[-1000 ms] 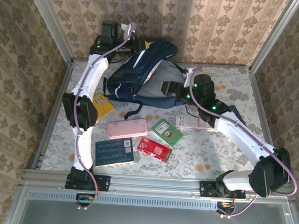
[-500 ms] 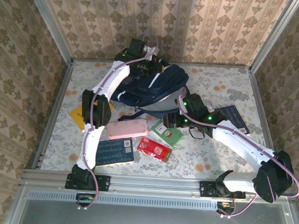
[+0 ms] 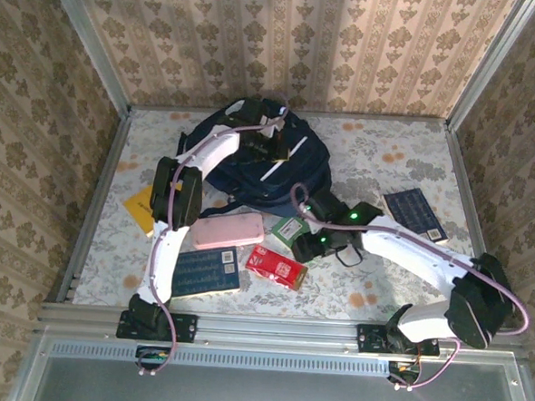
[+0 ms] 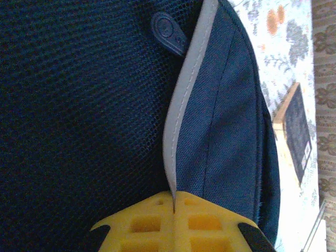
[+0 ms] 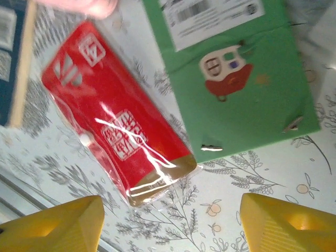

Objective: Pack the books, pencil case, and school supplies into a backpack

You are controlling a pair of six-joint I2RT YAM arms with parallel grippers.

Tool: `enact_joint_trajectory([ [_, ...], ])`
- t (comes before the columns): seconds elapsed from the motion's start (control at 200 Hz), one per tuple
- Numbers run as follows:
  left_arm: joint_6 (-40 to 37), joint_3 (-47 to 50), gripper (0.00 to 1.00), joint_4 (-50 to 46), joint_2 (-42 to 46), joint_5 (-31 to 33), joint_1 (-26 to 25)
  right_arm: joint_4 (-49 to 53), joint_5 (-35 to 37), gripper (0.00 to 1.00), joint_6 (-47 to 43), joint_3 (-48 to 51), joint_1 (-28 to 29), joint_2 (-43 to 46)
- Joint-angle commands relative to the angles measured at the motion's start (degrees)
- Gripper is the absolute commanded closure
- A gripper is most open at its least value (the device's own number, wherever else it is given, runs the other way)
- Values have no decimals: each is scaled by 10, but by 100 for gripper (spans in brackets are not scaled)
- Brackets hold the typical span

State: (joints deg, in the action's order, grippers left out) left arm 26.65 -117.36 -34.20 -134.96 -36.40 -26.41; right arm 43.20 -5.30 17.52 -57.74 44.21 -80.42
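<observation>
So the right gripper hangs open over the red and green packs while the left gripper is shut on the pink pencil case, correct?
Not quite. The left gripper is shut on the white stripe of the backpack, as the left wrist view shows; the pencil case lies apart, ungripped. The rest holds.

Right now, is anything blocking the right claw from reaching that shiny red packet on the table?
Nothing visible does. The right gripper hangs open just above the red pack, and no object lies between them. The green pack sits close beside it, corners almost touching, so it might get nudged.
</observation>
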Motion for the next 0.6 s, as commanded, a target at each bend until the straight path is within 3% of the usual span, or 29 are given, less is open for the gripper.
enact_joint_trajectory([
  [0.0,21,5,100,15,43,18,8,54,118,27,-51,-36,69,-41],
  [0.18,41,-21,100,2,14,7,18,22,243,22,-75,-11,168,-44],
  [0.315,70,29,100,39,28,0,14,16,299,22,-114,-11,242,-51],
  [0.44,56,33,100,21,35,2,6,-15,279,29,-178,17,295,-50],
  [0.595,72,57,100,33,40,0,6,-35,225,27,-242,51,313,-59],
])
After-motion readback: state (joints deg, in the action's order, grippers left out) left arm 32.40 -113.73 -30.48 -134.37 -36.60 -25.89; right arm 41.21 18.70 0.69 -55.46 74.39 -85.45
